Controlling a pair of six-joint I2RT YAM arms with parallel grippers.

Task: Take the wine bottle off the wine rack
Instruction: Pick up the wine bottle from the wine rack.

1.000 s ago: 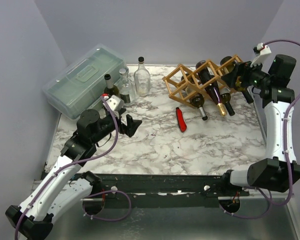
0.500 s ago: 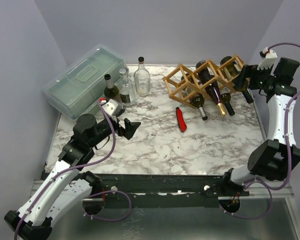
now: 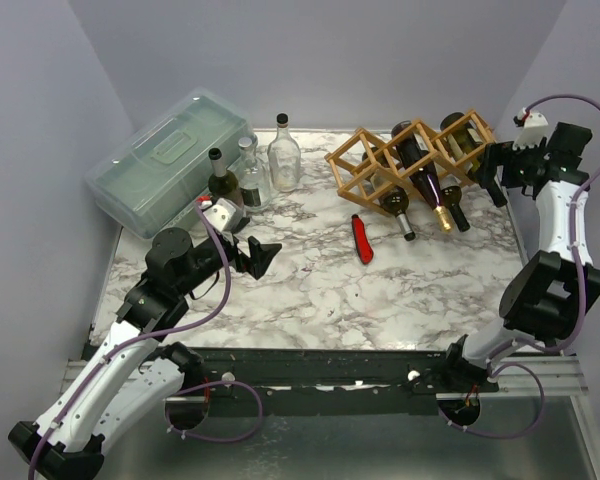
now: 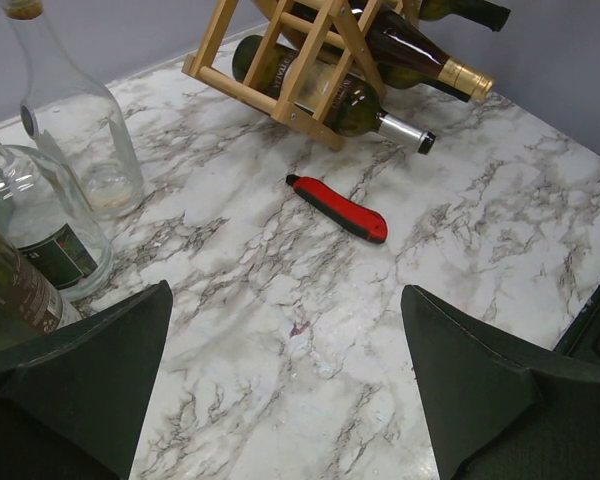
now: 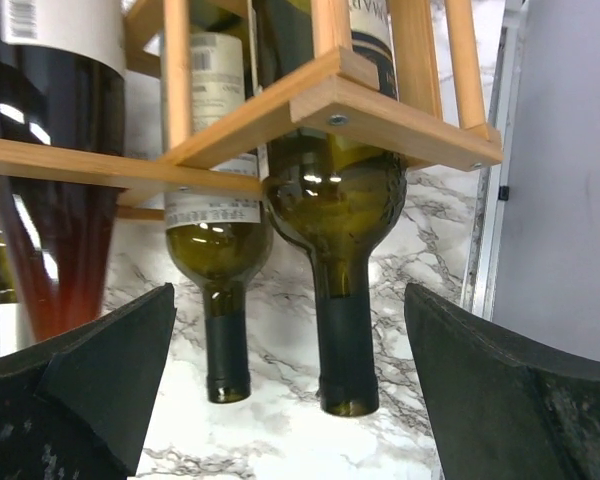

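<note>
At the far right of the table [image 3: 310,290], the wine rack [image 3: 405,160] is cradling the wine bottle [image 5: 335,220], its neck poking out. The right gripper [image 3: 490,172] is facing it with jaws apart, as are those of the left gripper [image 3: 263,252]. A skewed pull is likely risking dragging the rack or knocking the neighbouring bottle [image 5: 218,250].

R arm [image 3: 560,215] dipped down, R pincer [image 3: 485,170] edged right at wine rack [image 3: 382,151] end, L arm [image 3: 130,330] back

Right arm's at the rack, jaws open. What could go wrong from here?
1. The green bottle lies close beside the neighbouring bottle, both necks in front of the open right gripper; a finger could strike the neighbour.
2. Nothing braces the wine rack: the left gripper hangs open well away, so a pull might drag the whole rack.
</note>
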